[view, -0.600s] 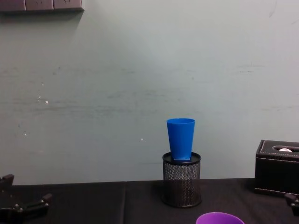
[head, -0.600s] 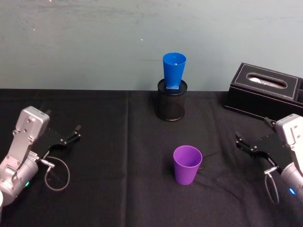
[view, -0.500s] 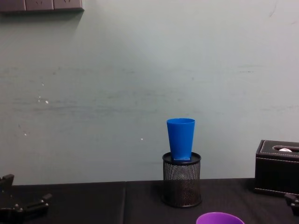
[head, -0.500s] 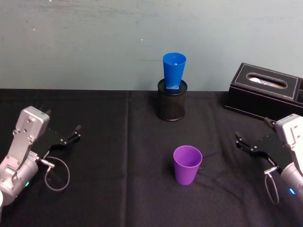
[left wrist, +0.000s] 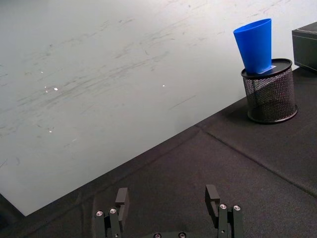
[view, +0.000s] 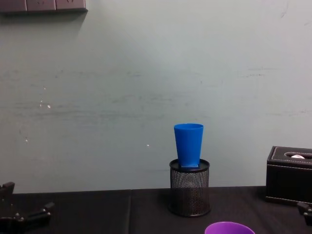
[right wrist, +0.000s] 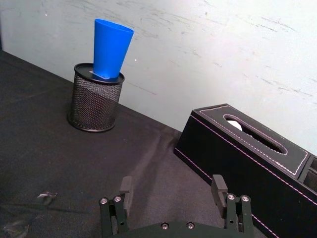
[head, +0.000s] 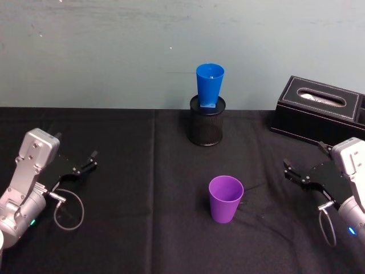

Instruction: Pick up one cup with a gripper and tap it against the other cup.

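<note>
Across the black table (head: 114,240), nothing of the task has begun. Listing big to small.

Box (head: 319,111): black tissue box, far right, well apart from both cups.

Left gripper (head: 89,161): near left, low over the table, pointing toward the middle. Jaws spread, nothing between them. The left wrist view shows the fingers (left wrist: 121,197) apart over bare table. Well apart from either cup.

Right gripper (head: 287,170): near right, mirror pose, jaws likewise spread and empty. It is the nearer of the two to the purple cup but not touching it, with a clear stretch of table between.

Holder (head: 206,128): black wire mesh, far centre.

Blue cup (head: 209,84): stands mouth-up on top of the holder, raised above the table. Cannot tell whether its base sits on the rim or a little inside.

Purple cup (head: 225,198): upright, mouth up, on the table near centre, in front of the holder and slightly right of it. Free on all sides.

Progress, as I judge it: at the very start. Purple cup not grasped, not lifted, no tap made. Everything is left to do: reach, close on the purple cup, lift it to the blue cup's height, carry it toward the far side and touch the two together. The blue cup's perch looks tippy, so the tap should be light.
</note>
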`<state>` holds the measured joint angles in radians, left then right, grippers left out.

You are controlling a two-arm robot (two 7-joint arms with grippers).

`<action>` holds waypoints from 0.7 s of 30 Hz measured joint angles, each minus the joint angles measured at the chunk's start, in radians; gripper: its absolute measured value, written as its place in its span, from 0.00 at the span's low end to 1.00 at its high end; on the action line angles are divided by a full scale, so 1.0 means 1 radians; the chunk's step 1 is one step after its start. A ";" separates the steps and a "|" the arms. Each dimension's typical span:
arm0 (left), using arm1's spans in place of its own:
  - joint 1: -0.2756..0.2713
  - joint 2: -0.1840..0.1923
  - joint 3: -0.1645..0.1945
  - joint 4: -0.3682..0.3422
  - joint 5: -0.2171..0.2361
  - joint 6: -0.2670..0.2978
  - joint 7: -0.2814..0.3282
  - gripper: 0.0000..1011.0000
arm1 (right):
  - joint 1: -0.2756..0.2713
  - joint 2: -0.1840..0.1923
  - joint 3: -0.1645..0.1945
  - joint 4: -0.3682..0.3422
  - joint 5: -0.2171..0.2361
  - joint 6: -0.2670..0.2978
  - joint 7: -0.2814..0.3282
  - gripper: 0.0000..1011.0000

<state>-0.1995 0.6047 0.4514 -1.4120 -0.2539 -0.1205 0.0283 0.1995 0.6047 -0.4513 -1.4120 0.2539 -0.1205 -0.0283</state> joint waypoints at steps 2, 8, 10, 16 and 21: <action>0.000 0.000 0.000 0.000 0.000 0.000 0.000 1.00 | 0.000 0.000 0.000 0.000 0.000 0.000 0.000 0.99; 0.000 0.000 0.000 0.000 0.000 0.000 0.000 1.00 | 0.000 0.000 0.000 0.000 0.000 0.000 0.000 0.99; 0.000 0.000 0.000 0.000 0.000 0.000 0.000 1.00 | 0.000 0.000 0.000 0.000 0.000 0.000 0.000 0.99; 0.000 0.000 0.000 0.000 0.000 0.000 0.000 1.00 | 0.000 0.000 0.000 0.000 0.000 0.000 0.000 0.99; 0.000 0.000 0.000 0.000 0.000 0.000 0.000 1.00 | 0.000 0.000 0.000 0.000 0.000 0.000 0.000 0.99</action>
<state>-0.1995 0.6047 0.4514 -1.4120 -0.2539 -0.1206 0.0283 0.1995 0.6047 -0.4514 -1.4120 0.2540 -0.1205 -0.0283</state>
